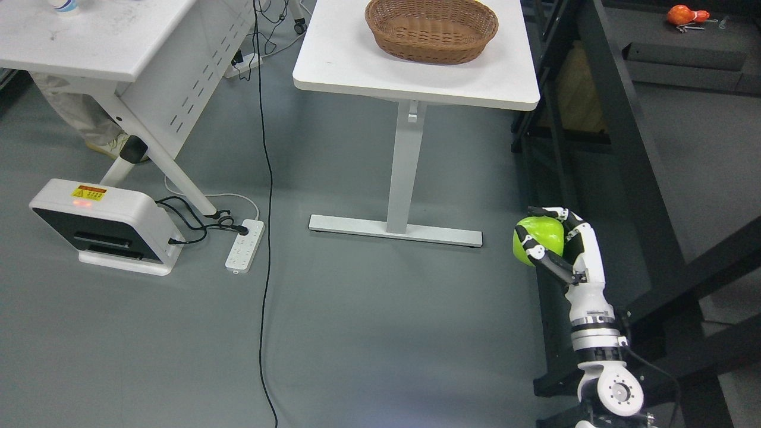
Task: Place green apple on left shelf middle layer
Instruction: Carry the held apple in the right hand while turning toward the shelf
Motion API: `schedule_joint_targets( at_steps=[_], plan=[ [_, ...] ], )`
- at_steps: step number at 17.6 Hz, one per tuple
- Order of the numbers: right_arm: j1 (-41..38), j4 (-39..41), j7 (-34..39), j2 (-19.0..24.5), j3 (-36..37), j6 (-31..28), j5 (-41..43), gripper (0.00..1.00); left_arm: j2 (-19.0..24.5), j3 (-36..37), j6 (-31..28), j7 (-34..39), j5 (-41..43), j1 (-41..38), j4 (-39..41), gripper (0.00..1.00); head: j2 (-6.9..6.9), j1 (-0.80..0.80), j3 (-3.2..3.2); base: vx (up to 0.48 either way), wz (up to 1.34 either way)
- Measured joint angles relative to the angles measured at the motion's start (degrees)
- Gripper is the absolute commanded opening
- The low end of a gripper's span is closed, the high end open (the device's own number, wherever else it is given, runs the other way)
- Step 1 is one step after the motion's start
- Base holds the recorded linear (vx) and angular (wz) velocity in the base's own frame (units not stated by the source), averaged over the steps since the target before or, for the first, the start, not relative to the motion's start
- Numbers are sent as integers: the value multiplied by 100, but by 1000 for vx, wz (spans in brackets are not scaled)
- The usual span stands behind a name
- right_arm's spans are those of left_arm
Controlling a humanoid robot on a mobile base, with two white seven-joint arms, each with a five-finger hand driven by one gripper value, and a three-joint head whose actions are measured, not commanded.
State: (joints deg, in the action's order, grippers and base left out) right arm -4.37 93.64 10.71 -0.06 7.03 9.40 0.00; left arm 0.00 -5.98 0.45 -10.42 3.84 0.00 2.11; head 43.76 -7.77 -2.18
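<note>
Your right hand (562, 246) has its fingers (538, 252) clamped on the green apple (538, 239), held above the grey floor (357, 327) just beside the black shelf frame (630, 148) on the right. A wicker basket (432, 28) sits on the white tabletop (345, 59) ahead. On the floor at left, a white box-shaped device (107, 226) carries a yellow warning sticker (89, 192); its writing is too small to read. A power strip (245, 245) lies next to it.
</note>
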Motion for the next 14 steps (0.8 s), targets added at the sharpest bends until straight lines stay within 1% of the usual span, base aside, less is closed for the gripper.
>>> schedule_joint_targets(
  at_steps=[7, 14],
  plan=[
    [-2, 3, 0, 2, -37, 0, 0, 0, 0, 0, 0, 0, 0, 0, 0, 100, 0, 0, 0, -171, -3],
    [3, 4, 23, 4, -45, 1, 0, 0, 0, 0, 0, 0, 0, 0, 0, 100, 0, 0, 0, -57, -138]
  ],
)
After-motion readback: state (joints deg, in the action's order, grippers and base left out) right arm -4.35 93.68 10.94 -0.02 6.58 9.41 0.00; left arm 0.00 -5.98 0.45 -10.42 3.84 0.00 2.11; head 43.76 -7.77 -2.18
